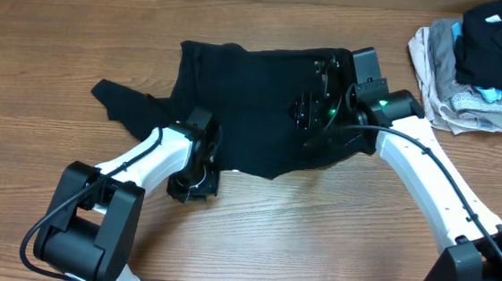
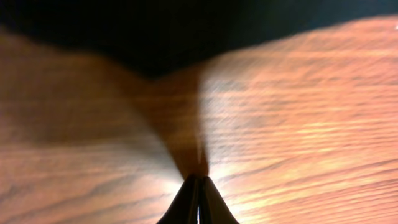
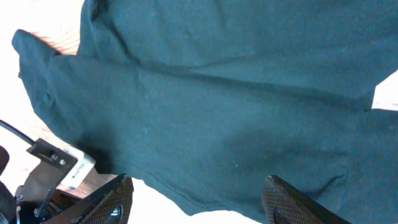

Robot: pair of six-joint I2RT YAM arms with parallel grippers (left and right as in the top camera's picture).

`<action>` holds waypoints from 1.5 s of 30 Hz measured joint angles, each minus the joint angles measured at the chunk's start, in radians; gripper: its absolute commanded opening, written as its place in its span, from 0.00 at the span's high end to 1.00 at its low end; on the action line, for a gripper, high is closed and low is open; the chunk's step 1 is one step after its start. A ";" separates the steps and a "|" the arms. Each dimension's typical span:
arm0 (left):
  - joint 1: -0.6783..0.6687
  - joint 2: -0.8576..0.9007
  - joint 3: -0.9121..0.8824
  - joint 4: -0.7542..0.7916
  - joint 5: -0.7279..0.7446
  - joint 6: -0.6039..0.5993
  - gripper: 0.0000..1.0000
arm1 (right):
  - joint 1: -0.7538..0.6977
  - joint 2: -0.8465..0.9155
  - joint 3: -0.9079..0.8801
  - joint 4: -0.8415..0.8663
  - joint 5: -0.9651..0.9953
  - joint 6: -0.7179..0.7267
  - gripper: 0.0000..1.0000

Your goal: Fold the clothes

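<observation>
A black garment (image 1: pixel 254 105) lies spread on the wooden table, with a sleeve reaching out to the left (image 1: pixel 120 99). My left gripper (image 1: pixel 200 174) sits low at the garment's near edge. In the left wrist view its fingers (image 2: pixel 199 179) are shut and empty over bare wood, with the black cloth (image 2: pixel 186 31) just ahead. My right gripper (image 1: pixel 313 105) hovers over the garment's right part. In the right wrist view its fingers (image 3: pixel 199 193) are wide open and empty above the cloth (image 3: pixel 224 99), near its hem.
A pile of grey, black and blue clothes (image 1: pixel 481 64) lies at the far right corner. Bare wood table (image 1: pixel 315 235) lies in front of the garment. The left arm's hardware shows in the right wrist view (image 3: pixel 56 165).
</observation>
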 measured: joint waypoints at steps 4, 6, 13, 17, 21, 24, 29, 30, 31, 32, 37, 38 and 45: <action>0.000 0.003 0.021 0.069 0.002 0.001 0.83 | 0.000 0.000 0.000 0.002 0.000 -0.005 0.28; -0.002 0.004 0.035 0.116 -0.013 0.003 0.49 | 0.000 0.000 0.000 0.002 0.000 -0.006 0.25; -0.007 0.004 0.050 0.248 -0.071 0.012 0.45 | 0.000 0.000 0.000 0.002 0.000 -0.014 0.25; -0.007 0.005 0.050 0.273 -0.085 0.014 0.57 | 0.000 0.000 0.000 0.002 0.000 -0.014 0.25; -0.014 0.019 0.050 0.276 -0.093 0.016 0.59 | 0.000 0.000 0.000 0.002 0.000 -0.016 0.24; -0.025 0.032 0.061 0.272 -0.111 0.016 0.58 | 0.000 0.000 0.000 0.002 0.000 -0.016 0.24; -0.034 0.067 0.096 0.263 -0.134 0.015 0.67 | 0.000 0.000 0.000 0.002 0.000 -0.017 0.25; -0.035 0.072 0.101 0.262 -0.138 0.011 0.89 | 0.000 0.000 0.000 0.002 0.000 -0.017 0.25; -0.035 0.078 0.106 0.261 -0.150 0.009 0.95 | 0.000 0.000 0.000 0.002 0.001 -0.017 0.25; -0.035 0.085 0.111 0.264 -0.161 0.012 0.96 | 0.000 0.000 0.000 0.002 0.000 -0.018 0.25; -0.031 0.102 0.128 0.249 -0.166 0.011 0.96 | 0.000 0.000 0.000 0.002 0.000 -0.017 0.25; -0.031 0.104 0.132 0.243 -0.166 0.011 0.96 | 0.000 0.000 0.000 0.001 0.000 -0.017 0.25; -0.031 0.115 0.158 0.141 -0.130 0.011 0.96 | 0.000 0.000 0.000 0.002 0.005 -0.018 0.25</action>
